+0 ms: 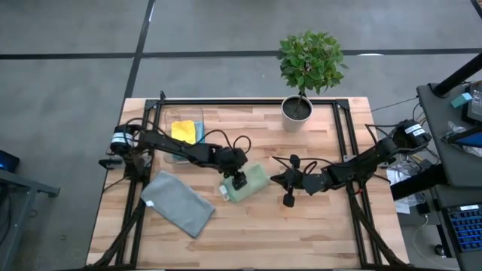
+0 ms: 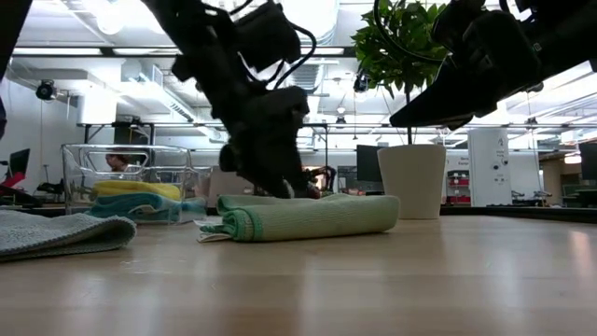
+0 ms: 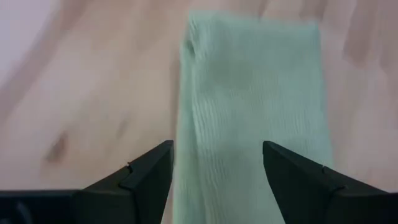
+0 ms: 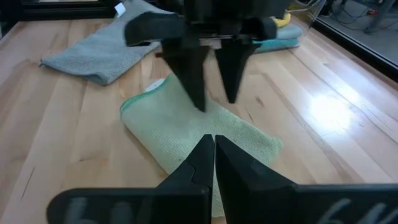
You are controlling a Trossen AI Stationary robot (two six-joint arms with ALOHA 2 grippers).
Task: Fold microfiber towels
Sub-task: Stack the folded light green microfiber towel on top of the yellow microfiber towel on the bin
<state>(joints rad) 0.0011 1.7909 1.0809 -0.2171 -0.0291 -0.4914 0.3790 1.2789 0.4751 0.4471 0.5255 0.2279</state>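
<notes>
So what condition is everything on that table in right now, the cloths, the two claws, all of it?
Green towel: folded, flat on table.
Grey towel: lying flat, apart.
Yellow towel: folded, in clear bin.
Left gripper: open, over green towel.
Right gripper: shut, empty, beside green towel.
Potted plant: upright.

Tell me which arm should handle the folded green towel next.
Probably left. The left gripper hangs open right over the green towel, fingers astride it. The right gripper is shut and off to the side.
</notes>
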